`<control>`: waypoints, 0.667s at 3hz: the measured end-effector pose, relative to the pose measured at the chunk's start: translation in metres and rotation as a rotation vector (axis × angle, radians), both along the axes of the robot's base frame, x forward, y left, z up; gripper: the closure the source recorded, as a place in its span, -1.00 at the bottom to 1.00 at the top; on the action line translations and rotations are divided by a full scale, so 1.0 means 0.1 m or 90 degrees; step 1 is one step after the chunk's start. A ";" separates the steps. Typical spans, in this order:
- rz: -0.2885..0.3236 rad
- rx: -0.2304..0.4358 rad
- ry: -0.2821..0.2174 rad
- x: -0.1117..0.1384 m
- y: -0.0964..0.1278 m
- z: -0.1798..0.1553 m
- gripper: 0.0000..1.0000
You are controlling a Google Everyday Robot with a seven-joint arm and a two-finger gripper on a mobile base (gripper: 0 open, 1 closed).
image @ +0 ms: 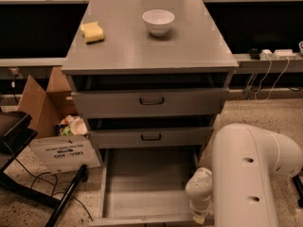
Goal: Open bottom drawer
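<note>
claw (199, 215) low at the right front corner of the bottom drawer (147, 186)

claw is seen at the foot of the view, below a pale wrist, set against the right end of the drawer's front panel. whether it is open or closed, and whether anything is held in it, cannot be told: its tip is cut off by the lower edge of the view and crowded by the arm (253, 174), by which the right foreground is filled.

the drawer is found lowest in the cabinet (151, 70), beneath the middle drawer (150, 137) and the top drawer (151, 100). it is drawn well out towards the camera, so that its plain grey floor is laid bare. its long axis runs left to right across the view, and its travel runs straight out from the cabinet, towards the viewer. from the claw, the bulk of the drawer lies to the left and back towards the cabinet.

the task is judged nearly or wholly done. any further pull would have to be made along that line of travel and not sideways, since the claw sits off-centre at the right end.

the drawer's handle is not seen and is presumably below the frame. contact between claw and panel cannot be confirmed. on the surface (156, 48) a bowl (158, 21) and a sponge (92, 32) are set well apart.
</note>
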State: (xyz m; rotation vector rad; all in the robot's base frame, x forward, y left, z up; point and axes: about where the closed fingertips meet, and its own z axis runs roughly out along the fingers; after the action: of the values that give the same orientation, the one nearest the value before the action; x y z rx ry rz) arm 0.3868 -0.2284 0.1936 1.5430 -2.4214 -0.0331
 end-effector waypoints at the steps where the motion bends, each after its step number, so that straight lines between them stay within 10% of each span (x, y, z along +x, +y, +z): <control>1: 0.000 0.000 0.000 0.00 0.00 0.00 1.00; 2: -0.010 0.001 0.005 -0.08 -0.02 0.01 1.00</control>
State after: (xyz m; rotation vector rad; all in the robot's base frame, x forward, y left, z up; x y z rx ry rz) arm 0.3789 -0.2308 0.1949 1.5214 -2.4288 -0.0432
